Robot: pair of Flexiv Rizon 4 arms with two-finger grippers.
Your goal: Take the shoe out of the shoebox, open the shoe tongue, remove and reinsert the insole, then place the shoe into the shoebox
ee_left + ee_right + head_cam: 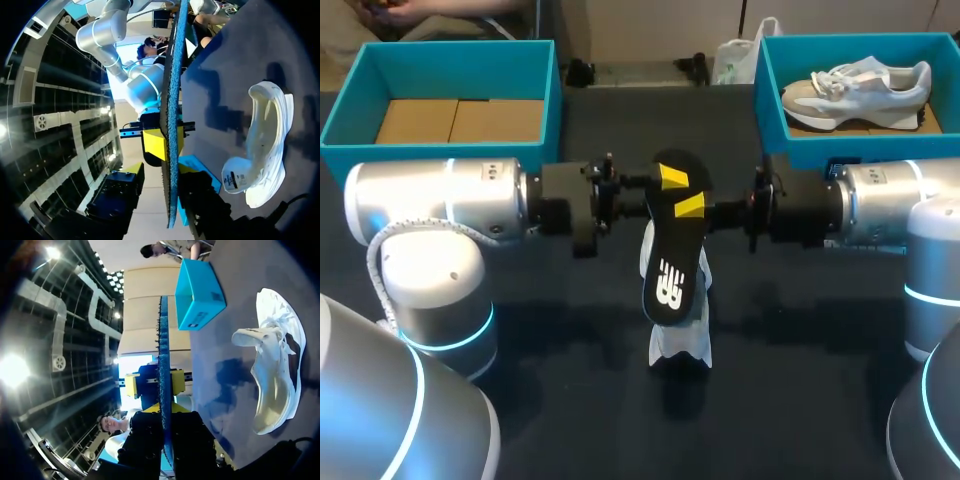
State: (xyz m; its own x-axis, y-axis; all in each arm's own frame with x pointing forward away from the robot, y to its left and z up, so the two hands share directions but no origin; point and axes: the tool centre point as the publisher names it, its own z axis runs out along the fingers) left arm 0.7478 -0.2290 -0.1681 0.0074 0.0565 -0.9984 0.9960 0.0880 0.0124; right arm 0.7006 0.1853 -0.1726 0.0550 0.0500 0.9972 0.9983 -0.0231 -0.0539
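A black insole [675, 255] with a white logo hangs above the table's middle, seen edge-on in both wrist views [171, 125] [164, 355]. My right gripper [698, 207] comes in from the right and is shut on the insole's upper end [165, 435]. My left gripper [665, 182] meets it from the left. Its yellow tips [132, 385] stand on either side of the insole with a gap, so it is open. Under the insole a white shoe [678, 335] [265, 145] lies on the dark table, its opening [277, 370] facing the grippers.
A teal box [770, 100] at the back right holds a second pale shoe [860, 85]. Another teal box [440, 55] at the back left has only a cardboard floor. A white bag [735, 60] sits between them at the table's far edge.
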